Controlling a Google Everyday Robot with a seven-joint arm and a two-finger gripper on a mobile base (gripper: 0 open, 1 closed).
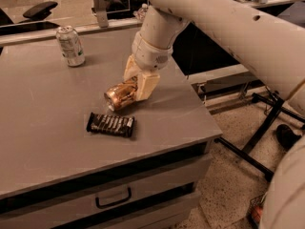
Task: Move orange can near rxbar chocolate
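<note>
Orange can, on its side, is being released by the hand near the rxbar chocolate, its white lettering unreadable.

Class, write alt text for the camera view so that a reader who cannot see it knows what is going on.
The tool of a white robot arm is releasing an orange can tipped sideways, low over a grey table, just behind a dark rxbar chocolate without touching it. A white-and-green can stands upright at the far left.
</note>
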